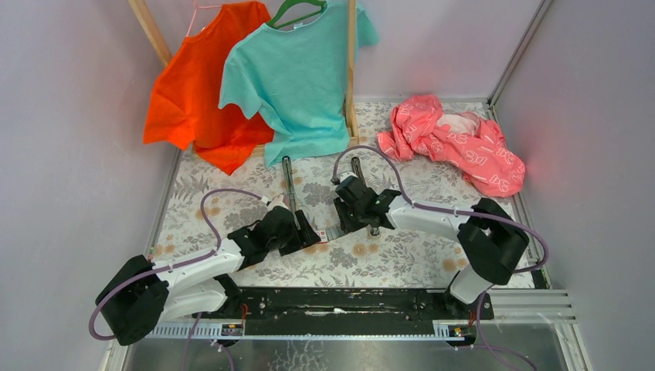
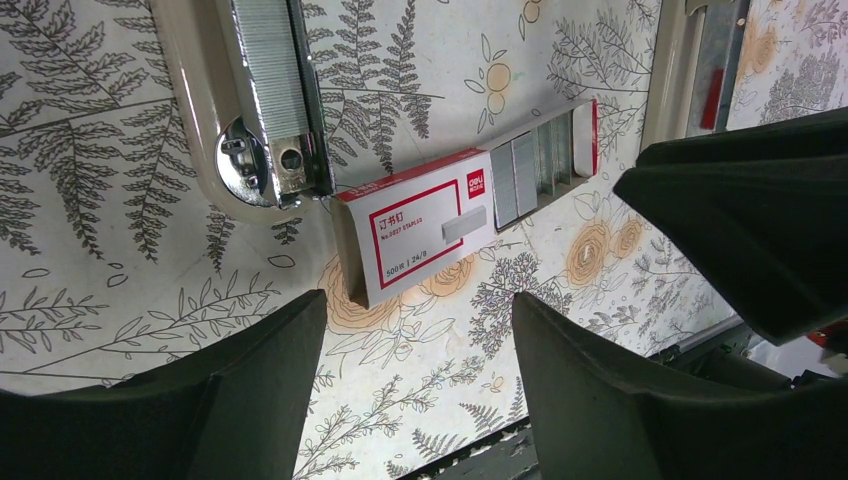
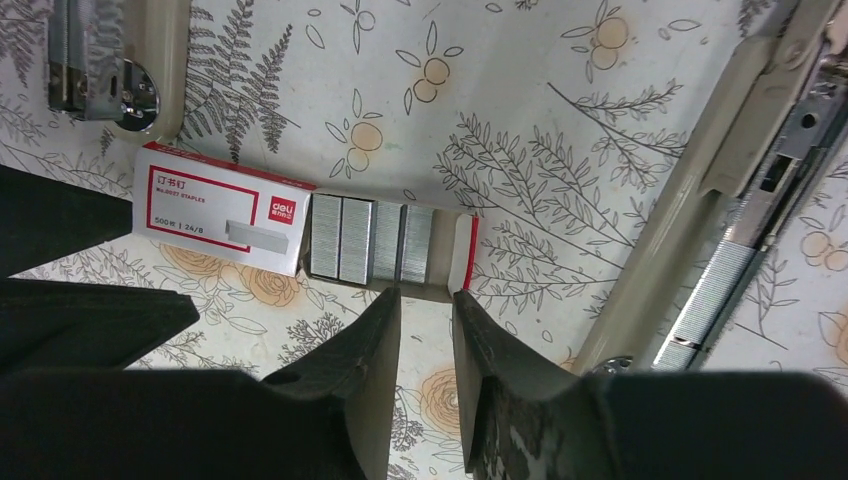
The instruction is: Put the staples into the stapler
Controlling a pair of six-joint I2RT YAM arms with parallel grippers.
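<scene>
Since a strip must be lifted out first, stock by size. Table (image 1: 402, 259): flowered cloth. One stapler (image 2: 265, 70), second stapler (image 3: 690, 200): both swung open, channels up, flanking the staple box (image 3: 215, 210). My left pincer (image 2: 415, 320): spread wide, empty, poised near that box. My right pincer (image 3: 425, 300): narrowly parted, empty, tips at the tray's edge. The staple box lies flat, tray slid out so grey strips (image 3: 370, 240) show.

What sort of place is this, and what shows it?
Likely a walled robot-lab test cell: two arms bolted to a floral-covered table, T-shirts hung behind, a staples box laid out.
</scene>
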